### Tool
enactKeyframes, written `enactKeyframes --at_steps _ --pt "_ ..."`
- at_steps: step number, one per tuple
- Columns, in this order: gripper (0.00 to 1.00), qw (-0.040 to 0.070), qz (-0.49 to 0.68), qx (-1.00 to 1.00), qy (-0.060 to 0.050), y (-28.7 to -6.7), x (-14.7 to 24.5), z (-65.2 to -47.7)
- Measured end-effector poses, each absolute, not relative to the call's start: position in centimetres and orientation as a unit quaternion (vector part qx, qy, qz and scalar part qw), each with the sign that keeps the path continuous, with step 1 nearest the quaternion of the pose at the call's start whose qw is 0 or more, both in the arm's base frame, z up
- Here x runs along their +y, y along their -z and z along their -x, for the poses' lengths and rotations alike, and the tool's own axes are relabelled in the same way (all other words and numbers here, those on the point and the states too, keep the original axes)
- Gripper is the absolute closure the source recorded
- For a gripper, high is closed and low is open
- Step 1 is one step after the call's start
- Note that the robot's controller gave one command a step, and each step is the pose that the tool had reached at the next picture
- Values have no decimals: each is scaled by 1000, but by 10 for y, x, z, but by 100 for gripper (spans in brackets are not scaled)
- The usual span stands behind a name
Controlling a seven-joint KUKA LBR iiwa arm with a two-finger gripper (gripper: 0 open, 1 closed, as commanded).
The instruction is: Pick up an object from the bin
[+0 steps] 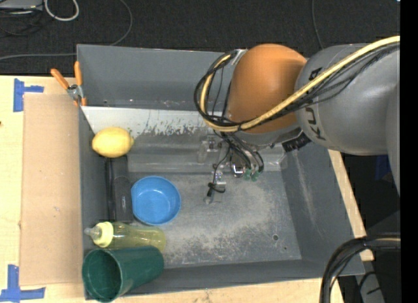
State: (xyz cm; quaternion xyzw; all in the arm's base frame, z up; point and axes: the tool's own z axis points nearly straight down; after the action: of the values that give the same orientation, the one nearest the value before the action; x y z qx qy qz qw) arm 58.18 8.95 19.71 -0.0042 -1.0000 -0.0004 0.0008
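Arm [356, 96]: enters from the right of the camera view; the orange cover [264, 86] and looped cables at the wrist hang above the back half of the bin [281, 233].
Gripper [214, 191]: tip points down over bare grey floor near the bin's middle.
Gripper state: cannot tell whether wide or narrow, as the tip is small and dark against the floor. Nothing visible in its grasp.
Nearest thing: blue bowl [155, 200], round, upright, mouth up, lying left of the gripper. Near it but apart, with a strip of bare floor between the bowl's right rim and the tip.
Black object [120, 194]: flat, oblong, lying along the left wall, touching or just beside the bowl's left edge.
Lemon [112, 142]: yellow, in the back-left corner, well apart from the gripper.
Bottle [130, 235]: pale yellow and clear with a teat, lying on its side just in front of the bowl.
Green cup [121, 272]: dark green, on its side in the front-left corner, mouth towards the left, just beside the bottle.
Right half of floor: bare grey metal, speckled.
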Motion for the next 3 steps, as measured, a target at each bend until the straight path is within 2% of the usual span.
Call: enactKeyframes --at_steps 1,2,3 --pt "100 2 2 -1000 0 -117 159 -561" --pt "100 2 2 -1000 0 -117 159 -561" --pt "100 5 -198 -980 0 -173 157 -475"
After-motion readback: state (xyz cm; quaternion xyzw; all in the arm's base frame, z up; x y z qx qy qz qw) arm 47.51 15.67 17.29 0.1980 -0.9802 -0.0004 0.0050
